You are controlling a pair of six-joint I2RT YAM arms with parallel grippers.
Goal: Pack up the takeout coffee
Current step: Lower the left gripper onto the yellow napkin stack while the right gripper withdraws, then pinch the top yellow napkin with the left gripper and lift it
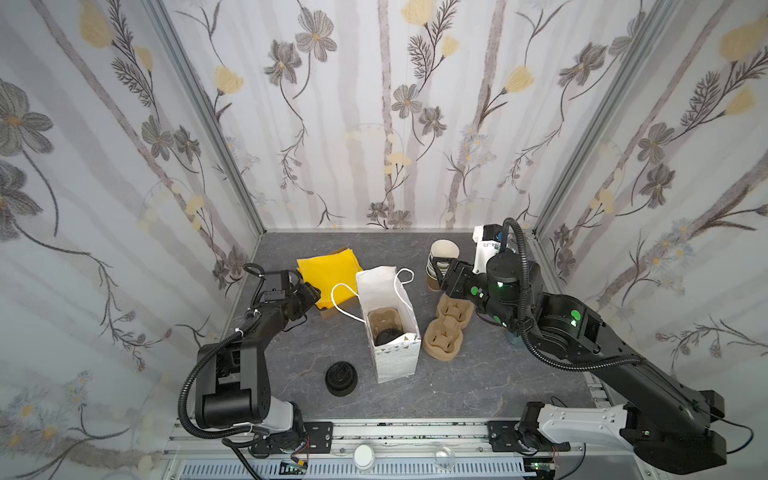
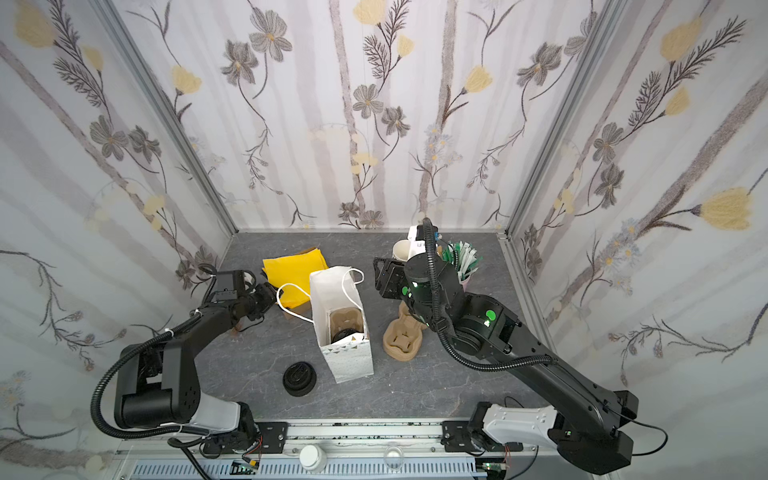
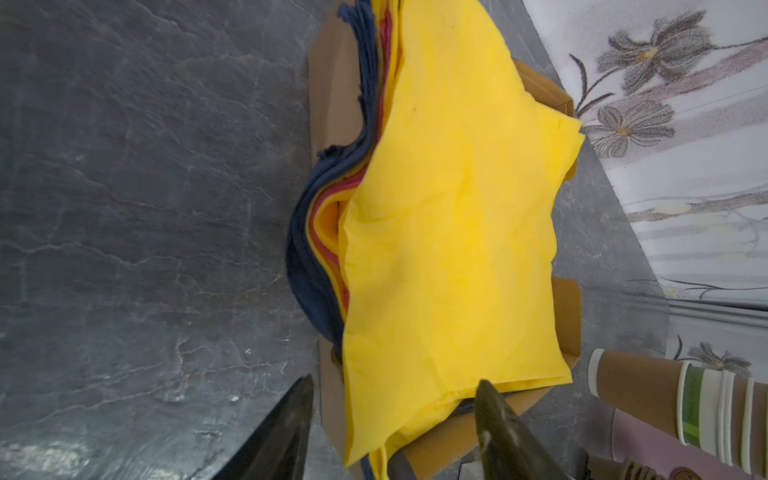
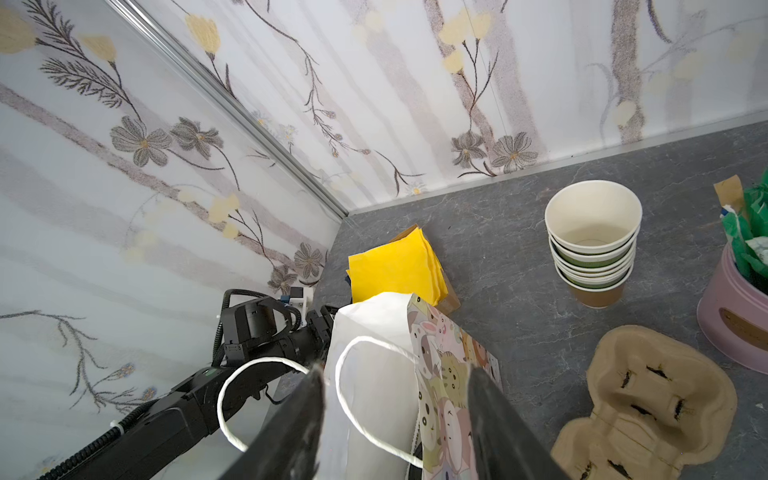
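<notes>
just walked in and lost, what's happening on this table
The takeout coffee already sits in a cup carrier inside the white bag. The left end effector is open around a corner of the yellow napkins. The right end effector hovers open near the bag's top, holding nothing.

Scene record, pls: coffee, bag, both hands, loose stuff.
coffee: black-lidded, in the carrier inside the bag
bag: upright, mouth open, mid-table
left hand: open, jaws astride a corner of the napkins
right hand: open, empty, by the cups
lids: stack on the table, front-left of bag
spare carriers: right of bag
</notes>
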